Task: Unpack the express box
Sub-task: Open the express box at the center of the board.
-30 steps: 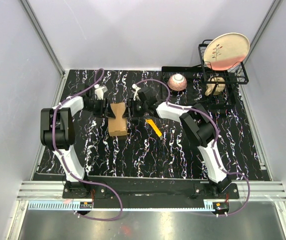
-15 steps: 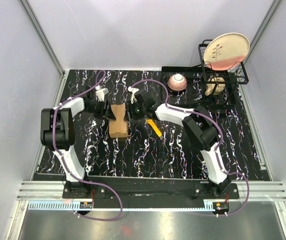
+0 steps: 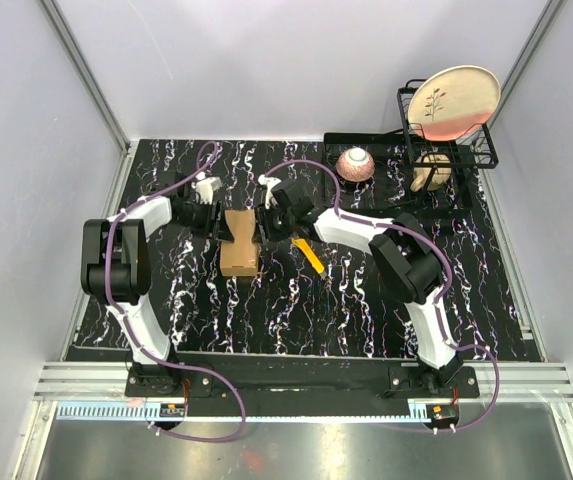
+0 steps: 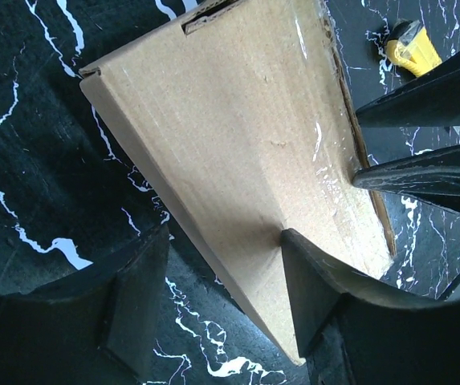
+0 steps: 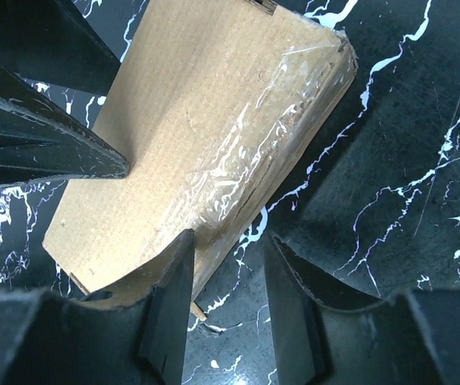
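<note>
A brown express box [image 3: 237,241] lies flat on the desk [image 3: 366,310], left of centre. The left end effector [image 3: 220,222] and right end effector [image 3: 263,225] flank it, fingers apart over its edges.

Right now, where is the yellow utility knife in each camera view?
Top external: the yellow utility knife lies just right of the express box.
Left wrist: knife in upper right corner, past the express box.
Right wrist: not in view.
Shared landmark: the express box, in all three.

My left claw [image 4: 221,265] stands spread at 6 o'clock, one finger [image 4: 310,297] over the near edge of the express box [image 4: 230,136], whose taped side meets the right claw [image 4: 356,151] at 3 o'clock, with a yellow knife [image 4: 410,48] on the table [image 4: 29,160] at 1 o'clock.
</note>
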Available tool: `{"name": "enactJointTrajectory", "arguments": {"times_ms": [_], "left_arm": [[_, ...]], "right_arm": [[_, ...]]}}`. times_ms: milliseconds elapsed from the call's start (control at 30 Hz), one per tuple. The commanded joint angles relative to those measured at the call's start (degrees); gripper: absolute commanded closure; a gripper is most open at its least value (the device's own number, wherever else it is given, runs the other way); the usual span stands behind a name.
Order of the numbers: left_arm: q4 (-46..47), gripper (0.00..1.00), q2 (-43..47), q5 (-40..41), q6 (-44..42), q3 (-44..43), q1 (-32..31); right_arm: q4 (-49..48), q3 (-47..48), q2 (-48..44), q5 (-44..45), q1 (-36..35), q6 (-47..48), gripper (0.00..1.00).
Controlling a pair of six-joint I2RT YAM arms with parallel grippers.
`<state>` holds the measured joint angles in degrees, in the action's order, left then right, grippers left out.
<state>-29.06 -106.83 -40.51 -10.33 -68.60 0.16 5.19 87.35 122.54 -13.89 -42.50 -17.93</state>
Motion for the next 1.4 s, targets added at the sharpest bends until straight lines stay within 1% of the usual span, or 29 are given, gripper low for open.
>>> {"name": "enactJointTrajectory", "arguments": {"times_ms": [0, 200, 500, 967, 1033, 1233, 1367], "left_arm": [[0.7, 0.4, 2.7, 3.9, -2.9, 1.3, -1.1], [0.5, 0.42, 2.8, 5.1, -3.4, 1.4, -1.9], [0.0, 0.43, 3.5, 5.3, -4.2, 1.7, -2.4], [-0.8, 0.45, 3.0, 4.8, -4.7, 1.2, -2.4], [-1.0, 0.45, 3.0, 4.5, -4.7, 1.1, -2.4], [-2.1, 0.46, 3.6, 3.5, -4.7, 0.7, -3.1], [-2.8, 0.46, 3.7, 2.3, -5.0, 0.7, -3.6]], "right_arm": [[1.9, -1.7, -3.4, 3.3, 0.0, 2.1, 0.55], [1.8, -1.9, -4.8, 3.4, 0.1, 2.5, 0.56], [1.8, -1.8, -2.9, 2.7, 0.3, 2.3, 0.57], [3.3, -2.8, -2.4, 4.9, 0.2, 4.4, 0.58], [4.0, -1.5, -1.7, 5.4, 0.2, 4.5, 0.6], [10.6, 6.2, 2.5, 12.8, -1.3, 5.5, 0.67], [12.9, 11.0, 4.5, 15.5, -2.3, 4.6, 0.69]]}}
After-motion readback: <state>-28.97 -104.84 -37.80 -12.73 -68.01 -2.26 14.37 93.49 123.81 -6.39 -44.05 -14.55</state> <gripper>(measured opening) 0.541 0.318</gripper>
